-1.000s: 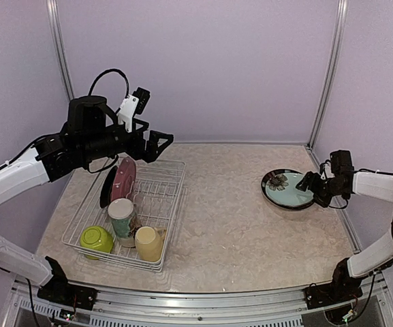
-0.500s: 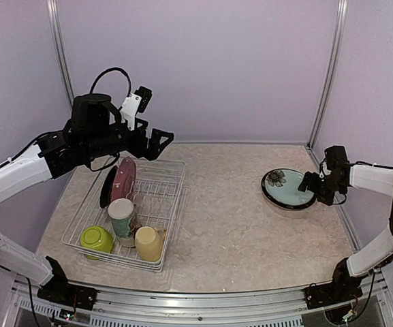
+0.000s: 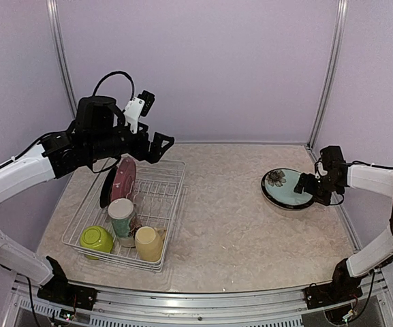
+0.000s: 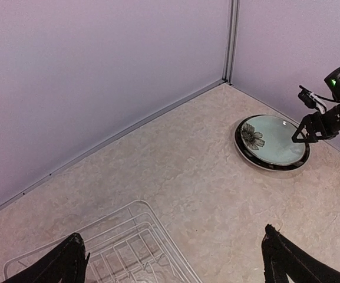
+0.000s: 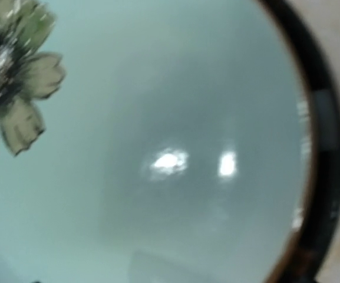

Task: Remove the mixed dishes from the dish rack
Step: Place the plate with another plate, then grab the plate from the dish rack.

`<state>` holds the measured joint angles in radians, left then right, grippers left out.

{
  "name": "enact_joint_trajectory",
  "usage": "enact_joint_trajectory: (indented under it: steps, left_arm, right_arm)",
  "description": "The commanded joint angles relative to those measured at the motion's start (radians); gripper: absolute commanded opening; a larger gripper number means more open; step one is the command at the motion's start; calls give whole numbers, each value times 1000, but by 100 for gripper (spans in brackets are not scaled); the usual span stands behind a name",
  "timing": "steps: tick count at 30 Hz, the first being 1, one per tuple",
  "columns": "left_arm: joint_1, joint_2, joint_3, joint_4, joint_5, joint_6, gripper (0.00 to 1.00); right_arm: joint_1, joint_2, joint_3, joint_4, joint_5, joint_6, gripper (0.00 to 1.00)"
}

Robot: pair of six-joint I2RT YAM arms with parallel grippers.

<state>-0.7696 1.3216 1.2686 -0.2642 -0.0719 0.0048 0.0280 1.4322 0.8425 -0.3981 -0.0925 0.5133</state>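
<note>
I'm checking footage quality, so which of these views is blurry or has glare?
Right wrist view: blurred, too close to the pale green plate, its flower smeared, two bright glare spots near the middle. Top external and left wrist views: sharp and evenly lit.

- Soft, even light from overhead; only faint shadows under the dish rack [image 3: 158, 192] on the worktop [image 3: 230, 228].
- My right wrist view is blurred, with two white glare spots on the plate [image 5: 128, 106].
- My left fingers [image 4: 63, 265] show as dark silhouettes.
</note>
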Motion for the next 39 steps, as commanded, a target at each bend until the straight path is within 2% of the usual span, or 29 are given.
enact_joint_trajectory:
  steps: [1, 6, 10, 13, 16, 18, 20, 25, 32, 39]
  left_arm:
    - [-7, 24, 49, -28, -66, 0, 99]
    - [11, 101, 159, -172, -181, -140, 99]
    - [58, 169, 290, -336, -135, -281, 99]
    - [82, 197, 353, -413, -112, -302, 99]
    - [143, 199, 380, -479, -3, -358, 99]
    - [220, 181, 348, -491, 149, -429, 99]
    - [279, 157, 281, -486, 198, -462, 99]
    - [334, 111, 178, -460, 173, -393, 99]
    - [394, 215, 246, -558, 259, -375, 93]
    - [394, 301, 288, -646, 157, -361, 86]
  right_arm:
    - [51, -20, 49, -15, 44, -11, 91]
    - [90, -30, 73, -48, 71, -21, 93]
    - [118, -25, 93, -59, 71, -17, 93]
    - [141, -15, 106, -58, 70, -12, 93]
    - [172, 4, 119, -62, 67, -5, 93]
    - [194, 14, 131, -69, 78, 0, 93]
    - [217, 22, 140, -72, 85, 5, 93]
    - [242, 45, 165, -81, 96, 13, 93]
    - [284, 98, 220, -87, 118, 29, 93]
    - [321, 121, 250, -119, 147, 27, 93]
